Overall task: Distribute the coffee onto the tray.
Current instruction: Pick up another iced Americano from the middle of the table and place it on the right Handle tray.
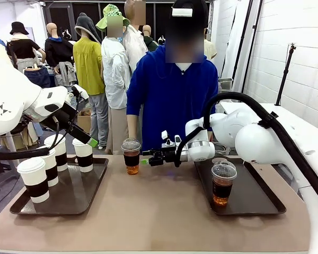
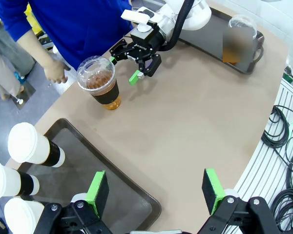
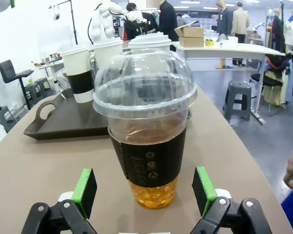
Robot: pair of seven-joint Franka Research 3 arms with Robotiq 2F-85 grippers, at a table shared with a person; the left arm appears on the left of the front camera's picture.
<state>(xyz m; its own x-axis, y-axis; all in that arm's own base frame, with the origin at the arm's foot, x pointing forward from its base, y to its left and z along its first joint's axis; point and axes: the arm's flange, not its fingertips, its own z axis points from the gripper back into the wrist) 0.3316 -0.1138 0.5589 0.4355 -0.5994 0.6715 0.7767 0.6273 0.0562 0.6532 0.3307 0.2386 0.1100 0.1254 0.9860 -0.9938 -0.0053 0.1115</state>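
My right pincer (image 1: 147, 158) is wide open and holds nothing. It points sideways at an iced coffee cup (image 1: 131, 155) that stands on the bare table (image 1: 159, 211), near the far edge, about in the middle. In my right wrist view this cup (image 3: 146, 131) stands just in front of my green pads (image 3: 85, 190), between them but not touching them. It has a clear round lid, a dark sleeve and brown coffee inside. My left pincer (image 2: 156, 191) is wide open too and holds nothing. It hangs over the near corner of the left tray (image 1: 74, 198). Four white paper cups (image 1: 34, 179) with white lids and dark sleeves stand on that tray, along its left side and far end. The other iced coffee cup (image 1: 222, 183) stands on the right tray (image 1: 254, 203), near the left side of it. A person in a blue top (image 1: 172, 90) stands at the far edge of the table, with one hand (image 2: 55, 71) hanging close to the middle cup.
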